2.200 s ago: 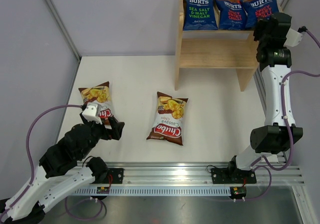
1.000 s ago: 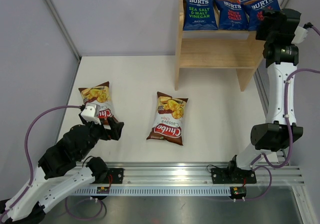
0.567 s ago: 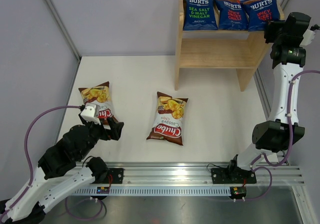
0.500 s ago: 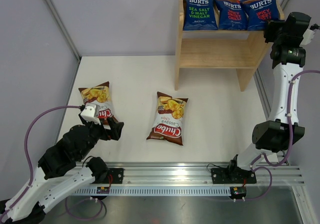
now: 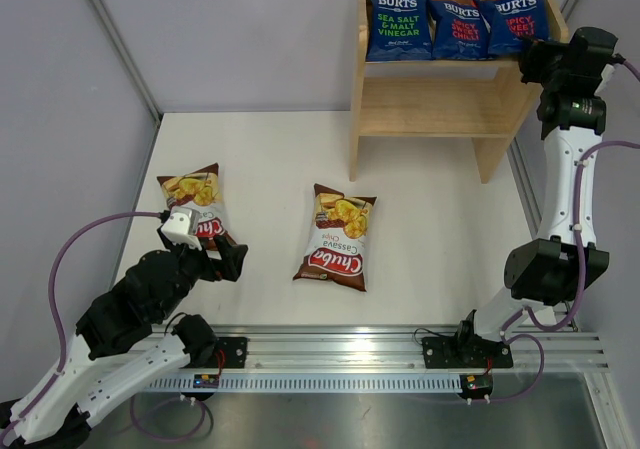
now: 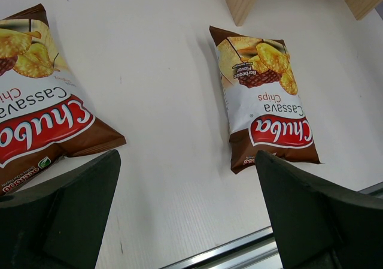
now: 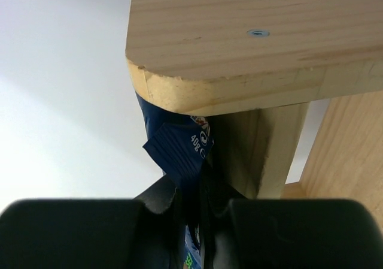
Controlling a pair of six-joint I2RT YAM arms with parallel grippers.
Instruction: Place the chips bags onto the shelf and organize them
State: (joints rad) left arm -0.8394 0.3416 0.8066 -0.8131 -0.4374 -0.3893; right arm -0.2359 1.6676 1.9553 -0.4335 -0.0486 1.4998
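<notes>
Right wrist: a glossy dark blue chips bag (image 7: 178, 152) is pinched between the right fingers (image 7: 158, 200) (beside the light wooden shelf (image 7: 239, 17)); left fingers (image 6: 66, 215) are spread wide.

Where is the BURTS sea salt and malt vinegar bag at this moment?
The sea salt and malt vinegar bag stands at the left end of the shelf's top tier in the top external view, beside a red-lettered BURTS bag.

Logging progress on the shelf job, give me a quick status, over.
Left gripper open over table. Right gripper shut on rightmost BURTS bag on shelf's top tier. Two Chuba bags flat on table. Side panel close beside right gripper.
</notes>
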